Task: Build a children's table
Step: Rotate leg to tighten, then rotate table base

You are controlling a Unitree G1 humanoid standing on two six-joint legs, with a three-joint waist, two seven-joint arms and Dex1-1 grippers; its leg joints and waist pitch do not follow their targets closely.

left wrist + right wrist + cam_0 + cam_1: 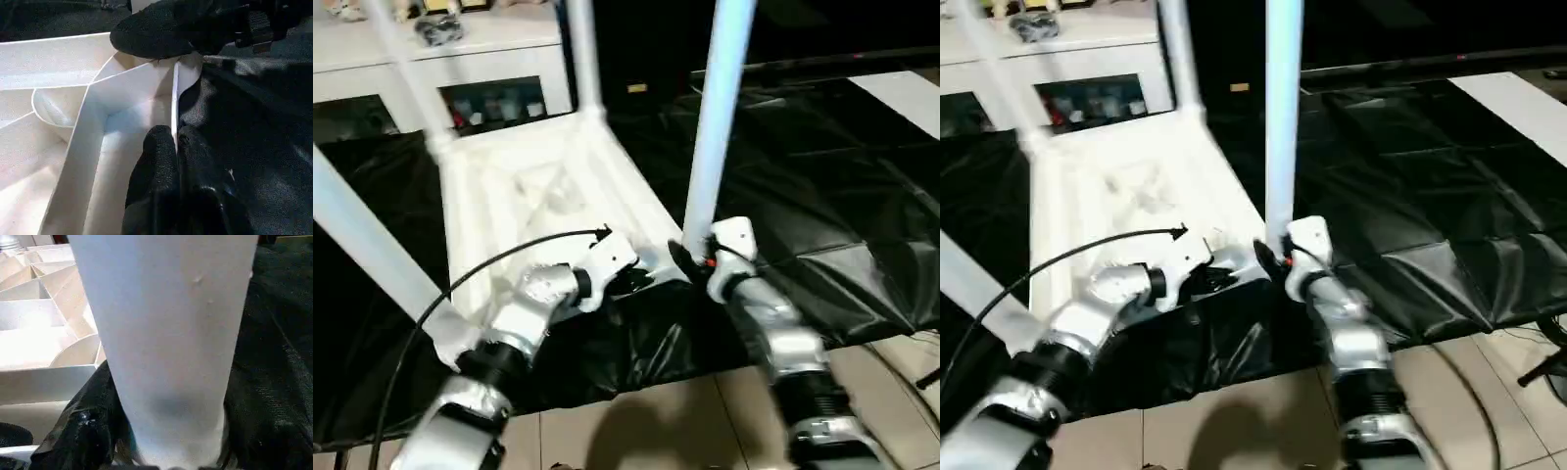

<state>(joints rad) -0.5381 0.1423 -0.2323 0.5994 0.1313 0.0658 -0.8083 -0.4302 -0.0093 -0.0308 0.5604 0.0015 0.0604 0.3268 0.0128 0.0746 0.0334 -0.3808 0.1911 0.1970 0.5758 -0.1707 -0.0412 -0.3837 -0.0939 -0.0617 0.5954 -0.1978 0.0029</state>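
Note:
The white tabletop (538, 196) lies upside down on a black sheet, ribs facing up. Legs stand in three corner sockets: near left (362, 245), far left (406, 69) and far right (582, 59). My right gripper (690, 257) is shut on the lower end of the fourth leg (715, 127), holding it upright at the near right corner. The right wrist view has that leg (166, 333) close up, with the ribs (39, 323) beside it. My left gripper (631, 279) is shut on the tabletop's thin rim (174, 98) beside that corner, its fingers (156, 166) pinching the wall.
A white cabinet with glass doors (489, 98) stands just behind the tabletop. The black sheet (822, 196) spreads wide to the right. Tiled floor (685, 421) lies in front of it. A black cable (440, 294) loops over my left forearm.

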